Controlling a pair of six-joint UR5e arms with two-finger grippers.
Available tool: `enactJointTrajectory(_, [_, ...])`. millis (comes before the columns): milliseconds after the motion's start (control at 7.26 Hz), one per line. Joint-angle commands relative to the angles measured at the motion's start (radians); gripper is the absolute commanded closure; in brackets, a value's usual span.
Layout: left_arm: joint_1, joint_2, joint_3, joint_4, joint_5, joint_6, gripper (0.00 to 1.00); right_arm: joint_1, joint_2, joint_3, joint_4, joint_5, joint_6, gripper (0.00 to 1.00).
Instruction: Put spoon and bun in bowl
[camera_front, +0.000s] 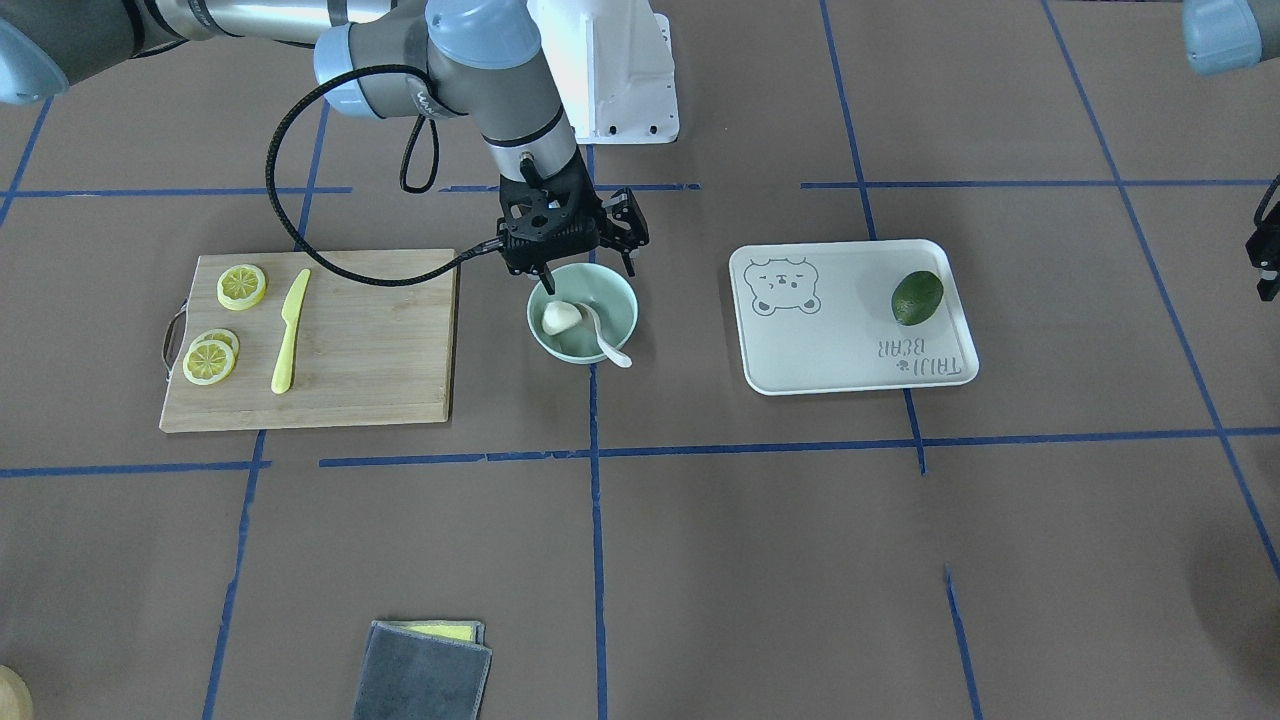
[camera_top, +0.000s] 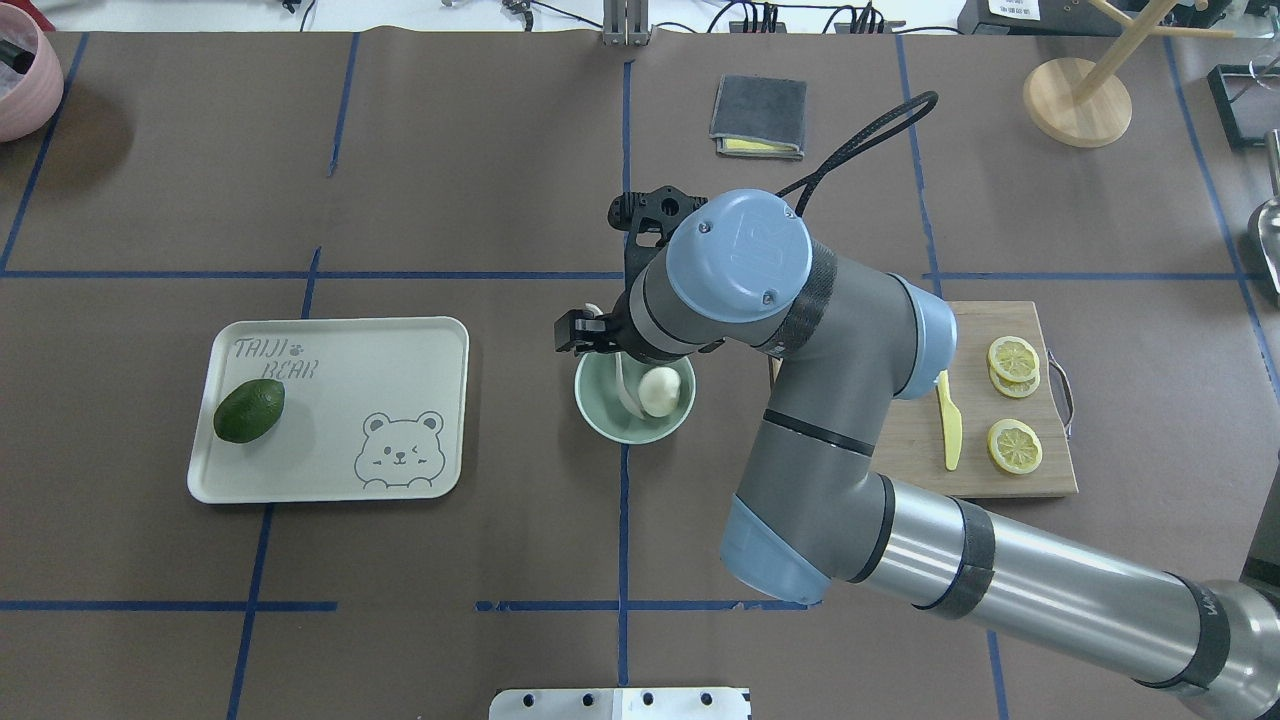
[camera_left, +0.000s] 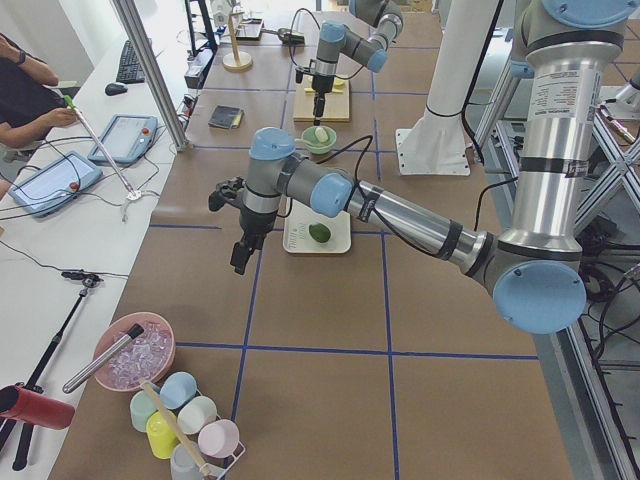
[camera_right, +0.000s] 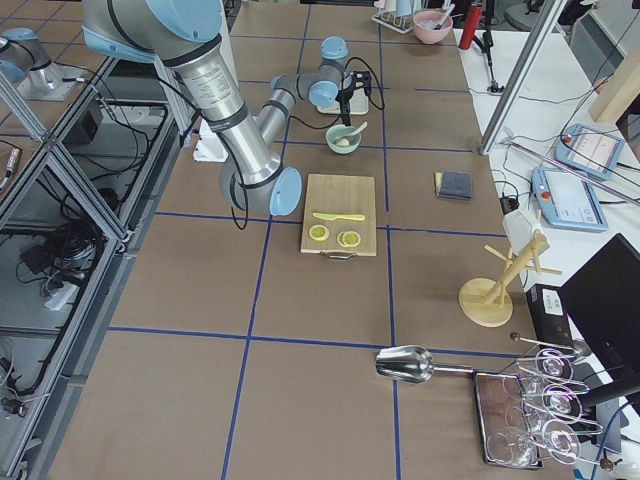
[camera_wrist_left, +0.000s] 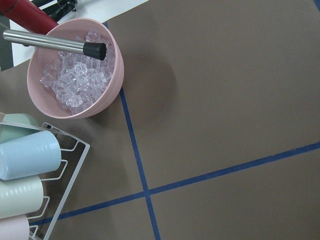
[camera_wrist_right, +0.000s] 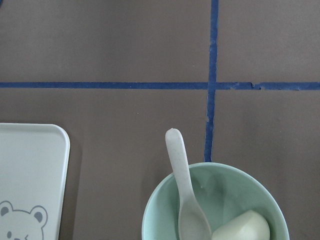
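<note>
The pale mint-green bowl (camera_front: 616, 292) stands at the table's middle. The white bun (camera_front: 560, 318) lies inside it, and the off-white spoon (camera_front: 608, 342) rests in it with its handle sticking out over the rim. The overhead view shows the bowl (camera_top: 600, 420), bun (camera_top: 659, 391) and spoon (camera_top: 625, 390) too. The right wrist view shows the bowl (camera_wrist_right: 230, 185), spoon (camera_wrist_right: 182, 175) and bun (camera_wrist_right: 242, 227) just below the camera. My right gripper (camera_front: 590, 278) hangs open and empty just above the bowl's robot-side rim. My left gripper (camera_left: 240, 258) is far off by the table's end; it is open and empty.
A white bear-print tray (camera_front: 850, 350) holds a green avocado (camera_front: 917, 297). A wooden cutting board (camera_front: 370, 340) carries lemon slices (camera_front: 241, 286) and a yellow knife (camera_front: 290, 332). A grey cloth (camera_front: 425, 670) lies at the operators' side. A pink bowl of ice (camera_wrist_left: 75, 70) and a cup rack (camera_wrist_left: 30, 165) sit below the left wrist.
</note>
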Motion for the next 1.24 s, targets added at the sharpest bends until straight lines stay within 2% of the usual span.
enactJointTrajectory(0, [-0.088,0.003,0.085,0.001,-0.148,0.067,0.00,0.020,-0.013,0.053,-0.003,0.006,-0.002,0.00])
enactJointTrajectory(138, [-0.110,0.030,0.096,0.005,-0.232,0.059,0.00,0.063,-0.015,0.084,-0.015,0.027,-0.003,0.00])
enactJointTrajectory(275, [-0.120,0.055,0.128,0.002,-0.299,0.038,0.00,0.133,-0.036,0.090,-0.015,0.106,-0.015,0.00])
enactJointTrajectory(551, [-0.128,0.076,0.159,0.004,-0.306,0.030,0.00,0.303,-0.142,0.119,-0.015,0.273,-0.121,0.00])
enactJointTrajectory(688, [-0.173,0.078,0.157,0.007,-0.302,0.041,0.00,0.374,-0.192,0.118,-0.015,0.334,-0.222,0.00])
enactJointTrajectory(964, [-0.191,0.131,0.162,0.004,-0.289,0.096,0.00,0.480,-0.297,0.112,-0.035,0.378,-0.381,0.00])
enactJointTrajectory(1101, [-0.189,0.130,0.178,0.002,-0.291,0.094,0.00,0.529,-0.322,0.119,-0.109,0.392,-0.498,0.00])
